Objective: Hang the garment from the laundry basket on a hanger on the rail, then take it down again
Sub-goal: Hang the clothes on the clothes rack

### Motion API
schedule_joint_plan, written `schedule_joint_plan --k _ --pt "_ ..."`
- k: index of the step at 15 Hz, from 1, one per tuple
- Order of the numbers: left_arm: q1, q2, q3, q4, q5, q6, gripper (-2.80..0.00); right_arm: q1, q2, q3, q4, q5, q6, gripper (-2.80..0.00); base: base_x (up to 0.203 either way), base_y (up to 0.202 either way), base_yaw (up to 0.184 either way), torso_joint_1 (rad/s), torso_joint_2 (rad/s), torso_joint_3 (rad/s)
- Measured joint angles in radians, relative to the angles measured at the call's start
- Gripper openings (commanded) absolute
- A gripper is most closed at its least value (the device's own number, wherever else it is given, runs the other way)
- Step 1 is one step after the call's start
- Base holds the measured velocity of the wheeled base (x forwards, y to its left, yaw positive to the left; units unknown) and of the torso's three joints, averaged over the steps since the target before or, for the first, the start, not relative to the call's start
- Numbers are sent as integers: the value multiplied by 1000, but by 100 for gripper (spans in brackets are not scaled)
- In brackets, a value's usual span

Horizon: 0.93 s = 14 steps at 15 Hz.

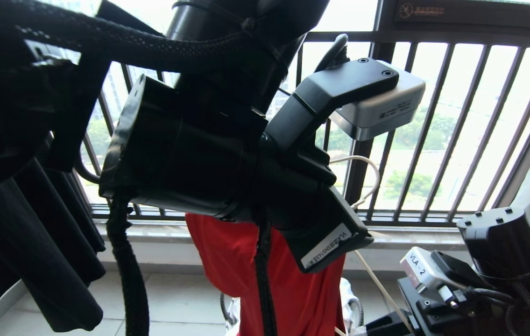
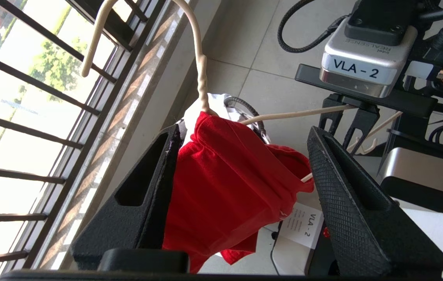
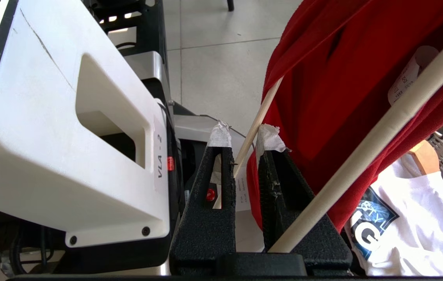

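Right wrist view: right pincer (image 3: pixel 244 142) clamped on hanger (image 3: pixel 258 117) w/ red garment (image 3: pixel 342 89); left pincer (image 2: pixel 241 164) spread wide, empty.

Bright red garment (image 2: pixel 221 183), cream-white hanger (image 2: pixel 201 78)

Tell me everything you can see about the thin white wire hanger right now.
The thin cream-white wire hanger has a curved hook, free in the air before the window bars, and a twisted neck. The bright red T-shirt is bunched over one side of it; its other arm pokes out bare. The right gripper pinches the lower bar between its taped fingertips. The left gripper stands open around the shirt, not gripping. The hanger is on no rail.
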Motion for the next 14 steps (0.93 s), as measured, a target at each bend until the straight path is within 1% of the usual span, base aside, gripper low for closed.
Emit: schedule_joint_plan --k 3,5,6,10,12,13,14 --pt "11 -81 103 6 5 -1 0 -12 -1 0 -13 0 2 -280 0 0 0 0 0 0" --pt "57 -148 163 5 7 -21 0 -14 -3 0 -15 0 2 -280 0 0 0 0 0 0" --pt "86 -177 182 6 8 -32 -280 -14 -5 0 -15 0 2 -280 0 0 0 0 0 0" --pt "205 -245 216 5 1 -34 -280 -14 -8 0 -14 -1 5 -280 0 0 0 0 0 0" --pt "286 -248 214 5 -4 -31 -280 -15 -8 -2 -14 -2 5 -280 0 0 0 0 0 0" --pt "327 -246 212 6 -12 -28 -280 -16 -8 -2 -12 -3 3 -280 0 0 0 0 0 0" --pt "369 -241 210 6 -41 -18 -280 -16 -8 -2 -12 -3 2 -280 0 0 0 0 0 0"
